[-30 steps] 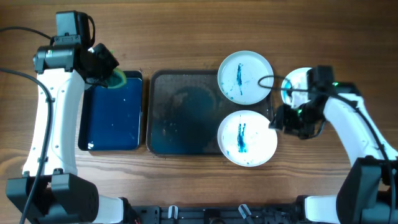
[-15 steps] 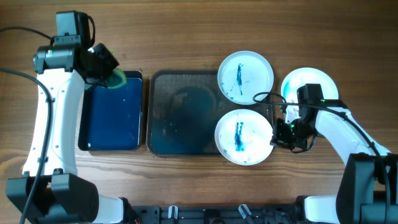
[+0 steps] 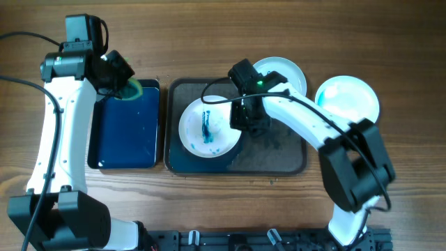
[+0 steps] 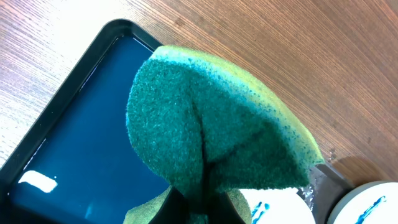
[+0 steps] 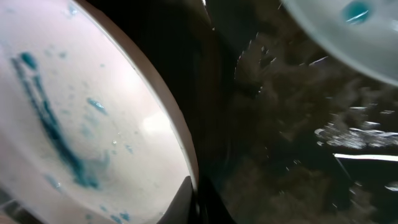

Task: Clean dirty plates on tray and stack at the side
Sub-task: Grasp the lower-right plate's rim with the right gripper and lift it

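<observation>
Fingers of the right gripper look clamped on the right rim of the streaked plate, which is being moved over the tray's left half. It's a thin rim pinch, so the plate could slip or tip if it gets dragged. That arm reaches in over the tray's far right corner with the wrist bent down, passing a second plate it might clip. A third plate sits off to the tray's right. The left gripper pinches a green sponge just left of the tray, over the blue tray.
</observation>
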Available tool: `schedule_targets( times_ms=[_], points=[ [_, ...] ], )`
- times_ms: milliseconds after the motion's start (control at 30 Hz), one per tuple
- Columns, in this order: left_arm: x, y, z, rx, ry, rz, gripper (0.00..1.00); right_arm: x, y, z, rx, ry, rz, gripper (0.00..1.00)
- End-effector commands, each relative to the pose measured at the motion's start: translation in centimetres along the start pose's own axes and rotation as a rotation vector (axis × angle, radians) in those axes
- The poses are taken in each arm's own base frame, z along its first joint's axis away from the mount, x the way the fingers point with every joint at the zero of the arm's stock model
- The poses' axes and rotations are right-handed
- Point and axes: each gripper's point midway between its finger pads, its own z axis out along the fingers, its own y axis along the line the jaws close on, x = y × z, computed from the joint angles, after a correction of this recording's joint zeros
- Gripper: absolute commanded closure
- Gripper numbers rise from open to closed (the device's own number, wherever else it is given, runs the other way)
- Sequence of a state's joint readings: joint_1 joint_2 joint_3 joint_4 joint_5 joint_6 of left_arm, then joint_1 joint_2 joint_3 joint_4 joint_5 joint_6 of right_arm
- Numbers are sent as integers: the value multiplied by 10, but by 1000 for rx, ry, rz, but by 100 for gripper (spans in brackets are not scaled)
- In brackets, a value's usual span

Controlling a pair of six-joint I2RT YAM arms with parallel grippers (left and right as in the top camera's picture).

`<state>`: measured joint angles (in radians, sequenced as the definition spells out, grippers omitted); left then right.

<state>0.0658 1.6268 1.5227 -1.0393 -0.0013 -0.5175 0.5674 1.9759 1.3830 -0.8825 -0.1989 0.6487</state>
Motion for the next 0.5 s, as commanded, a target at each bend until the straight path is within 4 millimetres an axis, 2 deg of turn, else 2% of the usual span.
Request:
schedule_targets(
  times_ms=[0,33,67,100,133,267,367,467],
  points=[
    [0,1,5,-3,5,12,96,-6,17,-3,-82,24,-82,94],
    [1,0,5,4,9,12,96,-6,21,-3,-103,29,-124,86],
    [2,-2,5,13,16,13,96,-5,28,-7,-135,32,-202,71],
    [4,-5,5,21,24,19,96,-8,27,-12,-133,26,-252,64],
    [8,-9,6,31,32,27,96,-13,22,-15,-118,15,-279,62],
    [30,-28,14,37,77,93,96,-36,10,-16,-127,-39,-351,69],
    [45,-38,24,28,118,131,96,-35,12,1,-154,-4,-378,71],
    [50,-43,27,31,126,147,96,-27,18,14,-209,45,-424,75]
  ],
)
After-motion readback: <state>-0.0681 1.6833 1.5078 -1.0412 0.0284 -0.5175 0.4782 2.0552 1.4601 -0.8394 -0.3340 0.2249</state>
